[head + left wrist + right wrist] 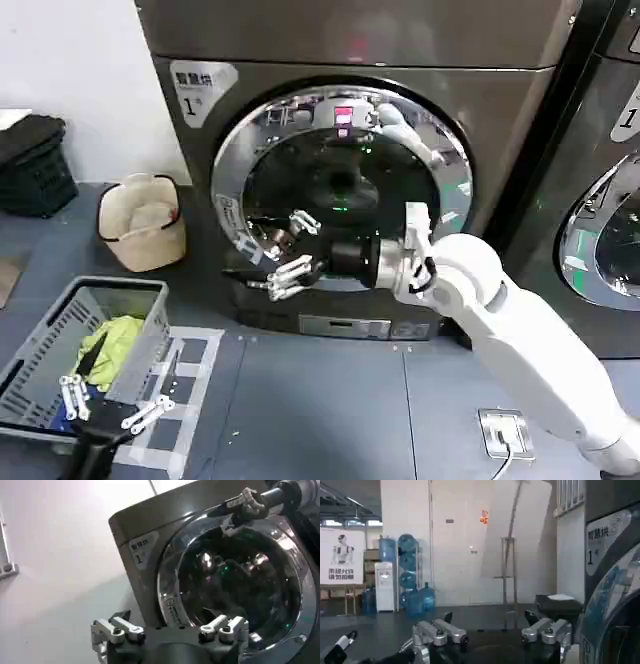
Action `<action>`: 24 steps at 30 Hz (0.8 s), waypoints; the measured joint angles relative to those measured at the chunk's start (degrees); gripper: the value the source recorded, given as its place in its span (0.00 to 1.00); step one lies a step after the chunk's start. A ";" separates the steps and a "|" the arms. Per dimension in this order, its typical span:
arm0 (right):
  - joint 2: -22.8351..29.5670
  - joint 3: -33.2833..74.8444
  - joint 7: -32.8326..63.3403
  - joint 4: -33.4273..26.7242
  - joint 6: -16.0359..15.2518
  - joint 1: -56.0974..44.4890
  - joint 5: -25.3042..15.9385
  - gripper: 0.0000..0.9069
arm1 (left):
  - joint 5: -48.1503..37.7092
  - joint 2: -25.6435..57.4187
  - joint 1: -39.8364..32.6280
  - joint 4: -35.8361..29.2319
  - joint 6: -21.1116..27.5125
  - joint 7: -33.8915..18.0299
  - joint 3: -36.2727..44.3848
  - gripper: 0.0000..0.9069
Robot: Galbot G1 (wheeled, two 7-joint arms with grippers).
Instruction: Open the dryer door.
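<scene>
The dryer door (335, 175) is a big round door with a chrome rim and dark glass on the bronze-grey machine, and it looks flush with the front. My right gripper (250, 250) is open, reaching from the right across the door's lower half, its fingertips at the lower-left rim with nothing between them. In the right wrist view that gripper (492, 622) stands open beside the door rim (620, 595). My left gripper (115, 400) hangs open over the grey basket at the lower left; its wrist view has it (170, 627) open, facing the door (235, 580).
A grey basket (150, 300) with a yellow-green cloth sits on the floor at the left. A beige hamper (145, 225) and a black crate (35, 165) stand farther back. A darker second machine (610, 230) is at the right. A floor socket (505, 432) lies at the front right.
</scene>
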 joint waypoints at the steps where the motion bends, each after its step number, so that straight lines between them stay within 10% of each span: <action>1: 0.14 0.00 -0.24 -0.18 0.42 -0.16 -0.62 1.00 | 0.01 0.00 0.00 -0.04 0.00 0.00 0.00 1.00; 24: 1.85 -2.27 0.37 -6.09 5.42 -0.49 -6.77 1.00 | 0.66 0.03 -0.17 -0.05 0.36 -0.02 0.30 1.00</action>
